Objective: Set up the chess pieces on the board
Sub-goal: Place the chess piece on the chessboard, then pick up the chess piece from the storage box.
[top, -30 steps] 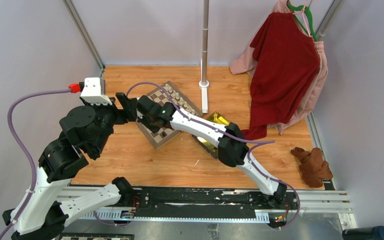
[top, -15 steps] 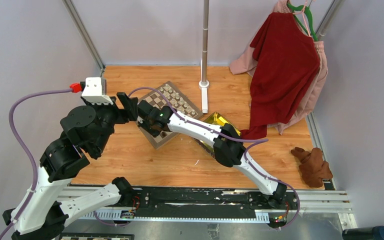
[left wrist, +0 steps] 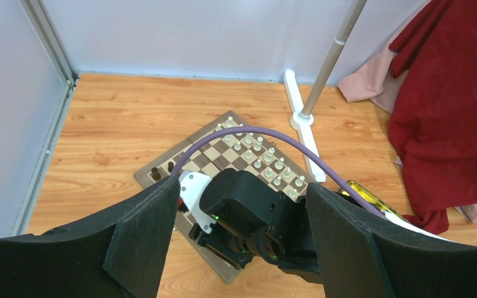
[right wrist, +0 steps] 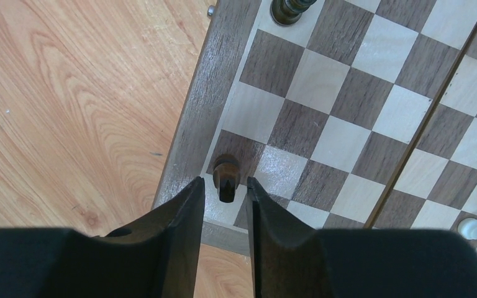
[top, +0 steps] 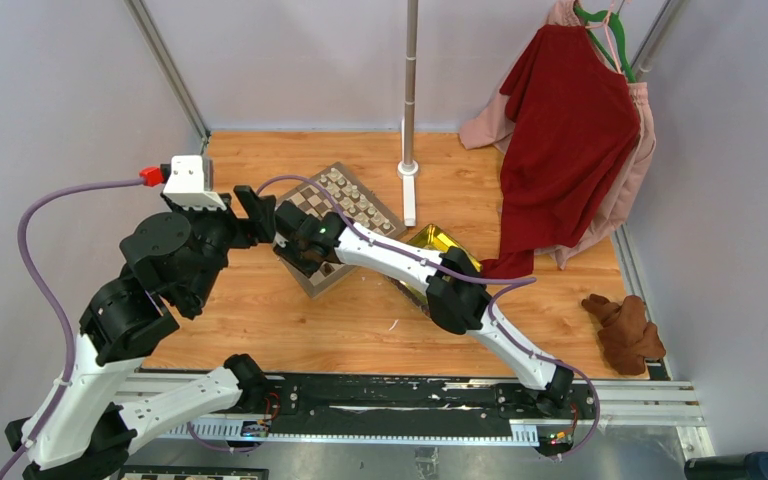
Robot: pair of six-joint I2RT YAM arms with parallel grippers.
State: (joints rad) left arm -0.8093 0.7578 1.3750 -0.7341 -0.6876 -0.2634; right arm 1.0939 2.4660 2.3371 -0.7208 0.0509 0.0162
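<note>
Two fingers (right wrist: 192, 211) of the right gripper (right wrist: 225, 181) stood slightly apart, flanking one dark brown chess piece (right wrist: 227, 171) upright on an edge square of the board (right wrist: 341, 143). The left gripper (left wrist: 243, 184) hovered above the board, spread wide and empty; cream pieces (left wrist: 258, 158) lined the far side

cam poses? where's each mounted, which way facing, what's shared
Top external: above and behind the bases, looking down at the table; left arm and right arm show.
Left wrist: on the left arm, facing forward-down at the board; left end effector frames the right arm.
Right wrist: on the right arm, facing almost straight down at a board corner; right end effector flanks a dark piece.
Shared: all three see the board.
</note>
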